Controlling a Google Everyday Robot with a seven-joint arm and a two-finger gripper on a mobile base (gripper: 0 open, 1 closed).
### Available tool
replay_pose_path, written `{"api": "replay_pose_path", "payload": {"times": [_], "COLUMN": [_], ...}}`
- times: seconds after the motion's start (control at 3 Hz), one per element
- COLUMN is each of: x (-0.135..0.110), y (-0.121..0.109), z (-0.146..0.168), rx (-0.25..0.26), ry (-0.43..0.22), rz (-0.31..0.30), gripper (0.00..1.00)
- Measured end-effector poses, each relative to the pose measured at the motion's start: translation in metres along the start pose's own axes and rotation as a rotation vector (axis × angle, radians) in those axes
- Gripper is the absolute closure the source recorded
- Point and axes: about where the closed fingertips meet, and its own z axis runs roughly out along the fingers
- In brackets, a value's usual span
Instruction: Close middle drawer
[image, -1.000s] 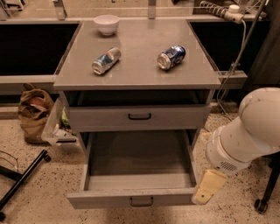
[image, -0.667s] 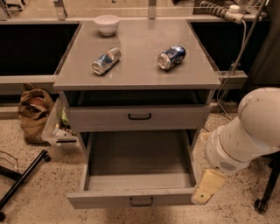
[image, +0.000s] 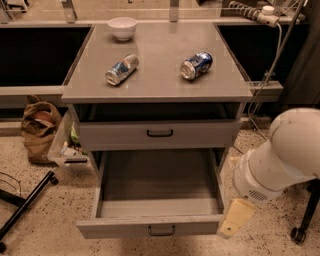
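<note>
Floor (image: 200, 247) at 6 o'clock of the pulled-out middle drawer (image: 125, 227) looks open, what little shows. Gripper (image: 234, 220) sits just beside its front corner at 4 o'clock, fat white arm (image: 285, 160) at 3. Black stand leg (image: 25, 205) lies at 9.

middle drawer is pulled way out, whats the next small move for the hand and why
Probably shift the hand toward the camera, until it is in front of the middle drawer. The drawer stands pulled far out, and the hand sits by its right front corner, beside the front panel rather than before it. From there it likely cannot push the drawer in squarely.
</note>
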Motion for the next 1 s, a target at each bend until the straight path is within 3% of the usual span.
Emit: {"api": "replay_pose_path", "payload": {"times": [0.67,1.0], "x": [0.034,0.041], "y": [0.072,0.094], "z": [0.136,0.172], "rx": [-0.142,-0.192], "ry": [-0.012,-0.042], "rz": [0.078,0.097], "gripper": [0.0,0.0]}}
